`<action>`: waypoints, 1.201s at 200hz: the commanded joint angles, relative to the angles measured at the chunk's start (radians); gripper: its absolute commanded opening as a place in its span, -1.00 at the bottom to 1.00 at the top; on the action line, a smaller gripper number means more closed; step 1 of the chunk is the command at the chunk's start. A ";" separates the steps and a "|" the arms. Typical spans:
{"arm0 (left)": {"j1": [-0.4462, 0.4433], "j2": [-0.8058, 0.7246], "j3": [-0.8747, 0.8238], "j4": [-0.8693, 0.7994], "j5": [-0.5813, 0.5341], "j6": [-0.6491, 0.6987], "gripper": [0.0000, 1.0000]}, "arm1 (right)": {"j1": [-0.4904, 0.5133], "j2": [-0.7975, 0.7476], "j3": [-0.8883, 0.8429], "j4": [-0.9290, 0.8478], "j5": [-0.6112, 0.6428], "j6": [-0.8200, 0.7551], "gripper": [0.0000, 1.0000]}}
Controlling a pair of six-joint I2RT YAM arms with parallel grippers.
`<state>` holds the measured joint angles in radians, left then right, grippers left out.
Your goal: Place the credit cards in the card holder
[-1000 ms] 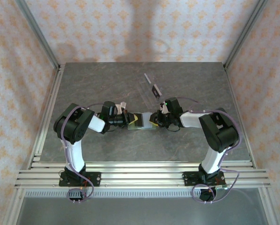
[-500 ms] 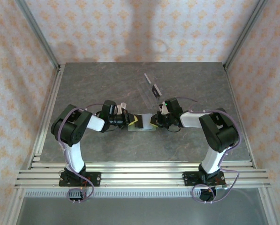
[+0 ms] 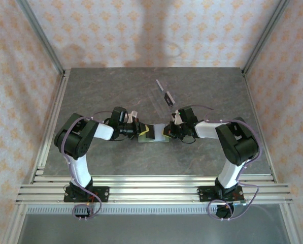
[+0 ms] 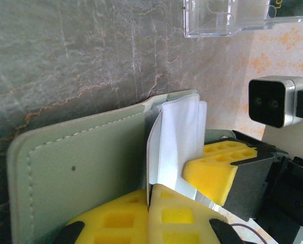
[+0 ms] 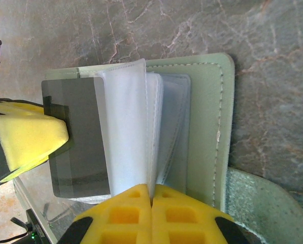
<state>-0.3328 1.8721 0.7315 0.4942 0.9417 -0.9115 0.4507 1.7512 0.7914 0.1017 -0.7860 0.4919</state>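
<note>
The sage-green card holder [image 3: 154, 139] lies open on the table between both grippers, its cover [image 4: 80, 162] flat and its pale pockets [image 5: 126, 127] fanned upward. My left gripper [image 3: 142, 130] [image 4: 151, 190] is shut on a dark grey credit card [image 5: 75, 132], whose far edge lies tucked under a pale pocket leaf. One left fingertip [image 5: 29, 140] shows in the right wrist view. From the opposite side, my right gripper [image 3: 167, 132] [image 5: 152, 189] is shut on the edge of a pocket leaf; its pads [image 4: 214, 170] sit close beside the card.
A clear plastic stand [image 3: 163, 95] [image 4: 227, 18] sits behind the holder with a dark card [image 3: 168, 98] in it. Metal frame posts and patterned walls bound the grey table [image 3: 100, 91]. Open tabletop lies left, right and in front of the holder.
My right gripper's jaws have closed onto the pocket leaf. The left arm has shifted slightly, still holding the dark card at the holder.
</note>
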 commanded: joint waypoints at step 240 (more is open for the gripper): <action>-0.057 0.078 -0.158 0.458 -0.086 -0.152 -1.00 | 0.005 -0.059 0.028 -0.040 -0.003 -0.004 -0.95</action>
<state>-0.3779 1.9270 0.5793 0.9257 0.8562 -1.0580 0.4507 1.7061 0.8005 0.0696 -0.8009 0.4931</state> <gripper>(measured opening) 0.050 0.039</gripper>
